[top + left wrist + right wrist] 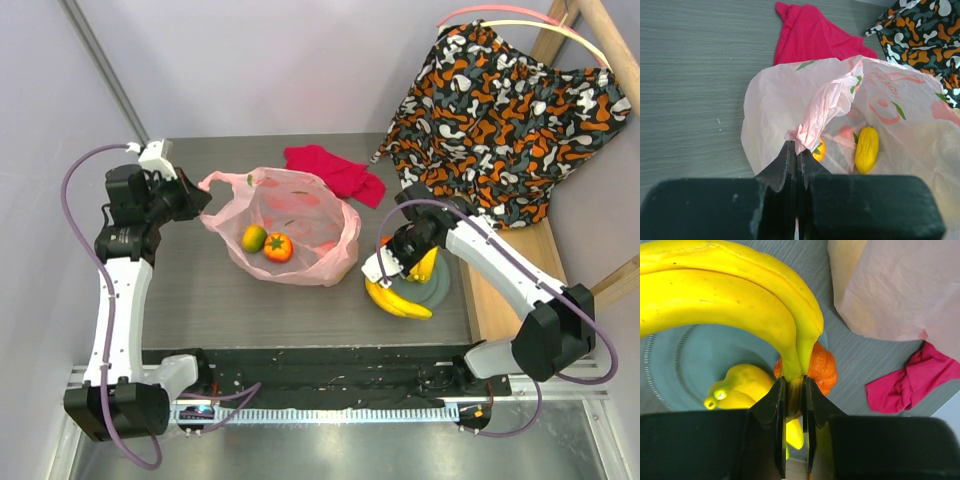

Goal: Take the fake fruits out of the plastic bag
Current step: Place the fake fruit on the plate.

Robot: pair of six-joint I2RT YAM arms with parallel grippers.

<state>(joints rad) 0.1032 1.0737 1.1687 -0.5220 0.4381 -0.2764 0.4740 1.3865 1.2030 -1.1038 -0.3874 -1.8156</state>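
Jaws clamp bag and bananas over grey table between pale walls.

The right gripper pinches a banana bunch by its stem above the plate; a smaller banana lies on it, an orange fruit at its rim.

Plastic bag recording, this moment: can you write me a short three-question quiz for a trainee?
1. True or false: the left hand is shut on the rim of the plastic bag.
2. What does the right hand hold? A) an orange fruit B) a banana bunch C) the plate
3. In a few words: what lies just behind the bag, on the side away from the arms?

Key: 1 true; 2 B; 3 a red cloth.
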